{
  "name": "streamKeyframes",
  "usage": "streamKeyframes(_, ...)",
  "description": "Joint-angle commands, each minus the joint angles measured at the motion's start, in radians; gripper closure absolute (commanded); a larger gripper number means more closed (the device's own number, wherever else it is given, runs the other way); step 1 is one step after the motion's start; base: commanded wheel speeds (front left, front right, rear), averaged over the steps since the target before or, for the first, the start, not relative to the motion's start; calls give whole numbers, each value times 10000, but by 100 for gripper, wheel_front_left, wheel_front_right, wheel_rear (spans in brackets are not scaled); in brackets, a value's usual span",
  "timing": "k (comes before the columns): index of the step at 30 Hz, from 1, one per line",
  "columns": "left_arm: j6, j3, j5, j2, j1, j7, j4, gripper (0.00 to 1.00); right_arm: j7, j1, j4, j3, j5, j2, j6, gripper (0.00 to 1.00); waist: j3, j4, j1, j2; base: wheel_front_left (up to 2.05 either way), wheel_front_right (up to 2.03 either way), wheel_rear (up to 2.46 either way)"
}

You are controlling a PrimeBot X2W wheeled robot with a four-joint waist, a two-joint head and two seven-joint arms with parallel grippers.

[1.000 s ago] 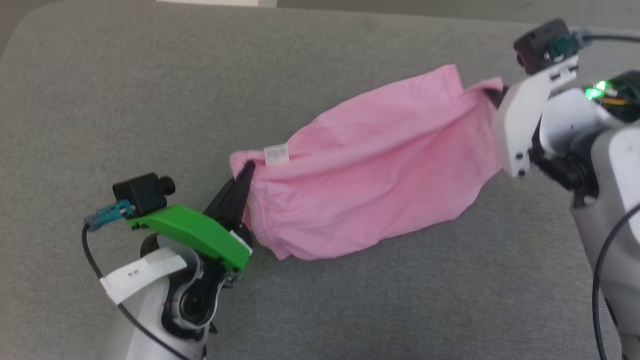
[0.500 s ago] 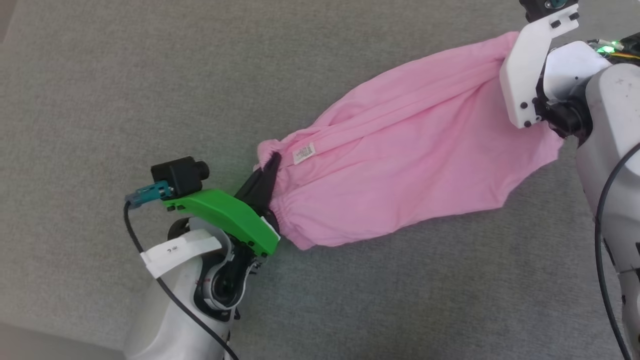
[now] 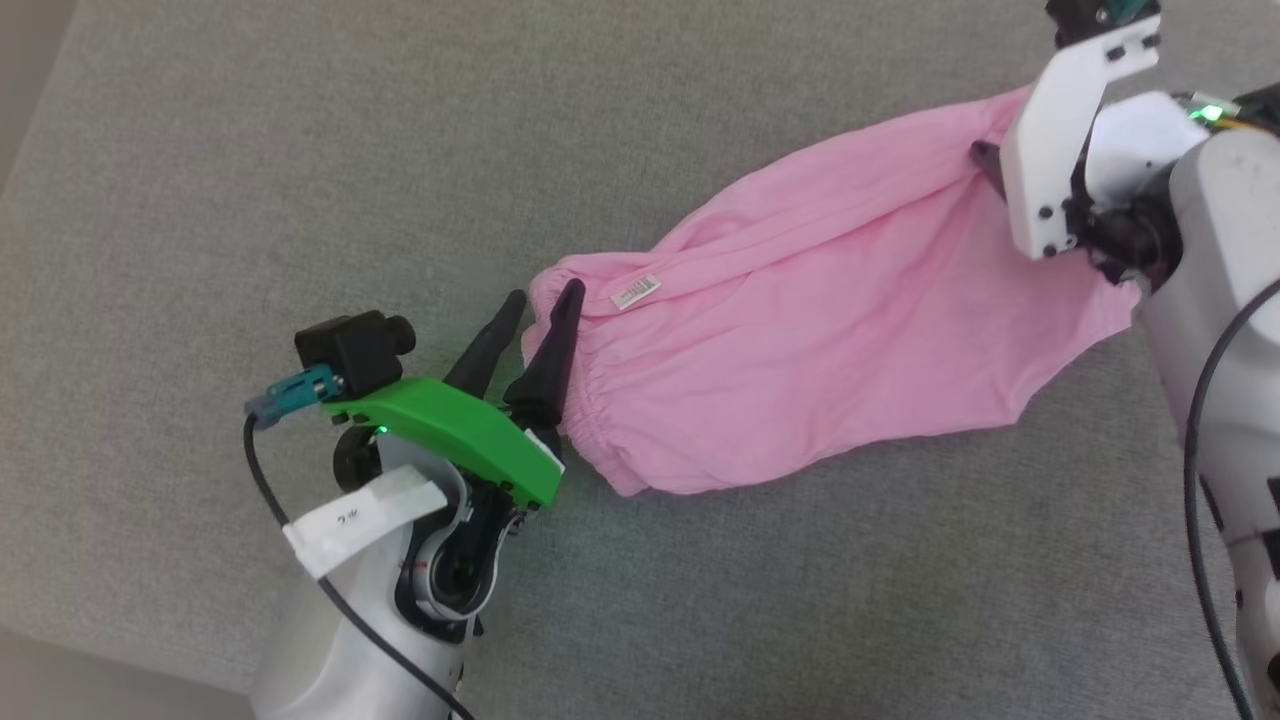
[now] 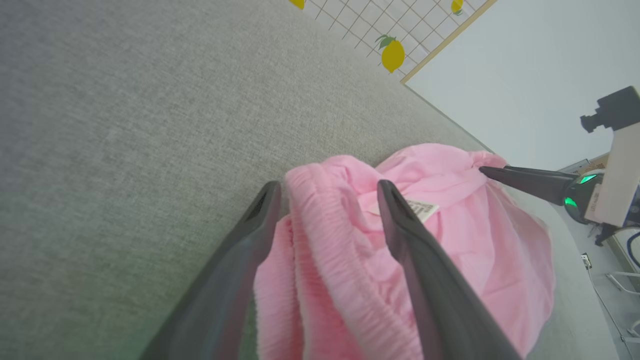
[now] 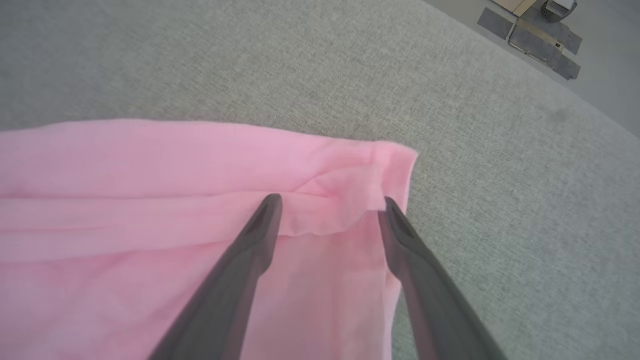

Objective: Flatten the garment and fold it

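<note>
The light pink shorts [image 3: 820,340] lie stretched out on a grey fabric surface, with the gathered waistband toward my left gripper and a leg hem toward my right. A small white label [image 3: 636,292] shows just inside the waistband. My left gripper [image 3: 543,293] is open, and the bunched waistband [image 4: 320,235] passes between its two fingers. My right gripper [image 5: 330,199] is also open, its fingers spread over the folded hem corner [image 5: 390,160] of the shorts [image 5: 150,200]. In the head view a white wrist mount hides most of it.
The grey fabric surface [image 3: 300,150] spreads wide around the shorts, and its left edge [image 3: 35,120] runs near the head view's border. Past the far edge hangs a grid cloth printed with lemons [image 4: 392,52]. Flat cardboard pieces [image 5: 530,25] lie on the floor beyond the surface.
My left gripper's fingers have spread apart and let go of the waistband they were pinching. The head camera has shifted, and the shorts now lie longer and flatter.
</note>
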Motion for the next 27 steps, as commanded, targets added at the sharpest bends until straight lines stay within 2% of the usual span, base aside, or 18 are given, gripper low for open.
streamKeyframes(1,-39,66,165,94,188,-205,-52,0,-310,320,-102,55,179,16,-17,0,-495,-153,-1,0,0,0,0)
streamKeyframes(6,142,256,549,265,903,-1031,-264,0,-1439,1275,-731,97,894,-147,-17,0,-1271,-323,-1,0,0,0,0)
streamKeyframes(10,384,496,1305,466,1429,-2356,-346,0,-2630,2231,-1377,-260,1446,-174,-17,0,-1799,-450,-1,0,0,0,0)
streamKeyframes(14,406,644,2239,629,1574,-3096,-113,0,-3563,3024,-1795,-737,1717,-48,-17,0,-2080,-518,-1,0,0,0,0)
streamKeyframes(20,93,982,4187,618,1444,-3222,-255,0,-4452,3535,-1858,-1651,1707,413,-17,0,-2125,-598,-1,0,0,0,0)
streamKeyframes(27,-258,1724,5515,81,1600,-3226,-692,0,-4626,3274,-900,-2851,1175,1043,-17,0,-1839,-601,-1,0,0,0,0)
